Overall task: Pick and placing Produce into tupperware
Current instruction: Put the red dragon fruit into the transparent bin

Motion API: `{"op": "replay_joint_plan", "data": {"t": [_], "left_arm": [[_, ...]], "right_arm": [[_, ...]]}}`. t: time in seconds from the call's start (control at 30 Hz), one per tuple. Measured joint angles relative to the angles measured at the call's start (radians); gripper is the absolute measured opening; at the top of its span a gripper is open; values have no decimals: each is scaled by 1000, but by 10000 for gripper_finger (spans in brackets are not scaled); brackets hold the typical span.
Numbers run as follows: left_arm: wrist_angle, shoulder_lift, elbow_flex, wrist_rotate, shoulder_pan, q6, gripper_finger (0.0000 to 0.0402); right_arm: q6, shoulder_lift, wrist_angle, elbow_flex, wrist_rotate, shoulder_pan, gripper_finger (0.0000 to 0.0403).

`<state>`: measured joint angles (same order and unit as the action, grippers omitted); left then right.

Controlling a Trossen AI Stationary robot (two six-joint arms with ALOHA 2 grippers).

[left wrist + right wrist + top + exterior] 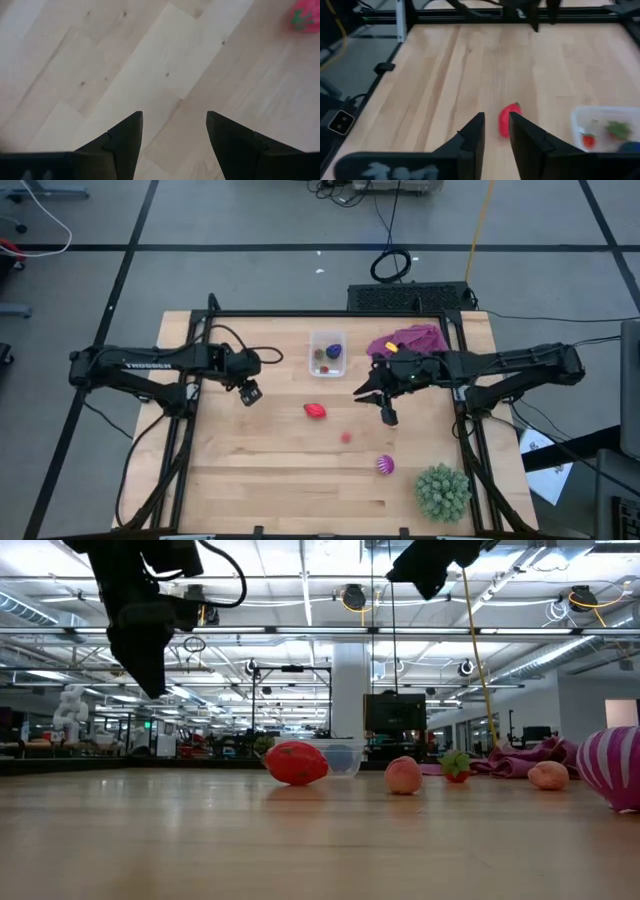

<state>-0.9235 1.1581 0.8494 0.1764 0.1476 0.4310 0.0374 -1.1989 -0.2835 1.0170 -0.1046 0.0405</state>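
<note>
progress: tupperware (327, 352) at the tabletop (250, 470) back edge holds a few pieces | left: red piece (316, 411), pink piece (346, 437), striped ball (385, 465) (all loose) | right claw (372, 398) raised, fingers narrowly apart, empty | left claw (250, 393) open, waiting

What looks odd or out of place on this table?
Nothing looks spilled or broken. Some produce is still loose on the table: a red piece, a small pink one and a striped magenta ball. The purple cloth lies crumpled beside the upright tupperware.
</note>
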Motion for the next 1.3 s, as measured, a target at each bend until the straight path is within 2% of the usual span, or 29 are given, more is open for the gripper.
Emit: {"op": "replay_joint_plan", "data": {"t": [0.1,0.37,0.53,0.7,0.8,0.93,1.13,1.3], "left_arm": [[14,1,-6,0,0,0,225],[63,1,-6,-1,-9,-11,225],[62,1,-6,0,-9,-14,225],[55,0,-6,0,-9,-33,225],[42,1,-6,5,-9,-44,225],[-14,1,-5,15,0,-75,225],[-105,1,-5,125,42,-89,225],[-122,1,-5,163,80,-89,225]], "right_arm": [[-9,-54,78,-10,-31,-2,108],[-61,-228,214,8,-31,-13,181],[-107,-351,68,165,-26,-42,203],[-163,-499,-176,400,29,-57,205],[-155,-575,-234,497,29,-61,205],[-106,-640,-249,540,26,-61,208],[-15,-692,-287,540,22,-61,217],[21,-716,-280,540,21,-61,226]]}}
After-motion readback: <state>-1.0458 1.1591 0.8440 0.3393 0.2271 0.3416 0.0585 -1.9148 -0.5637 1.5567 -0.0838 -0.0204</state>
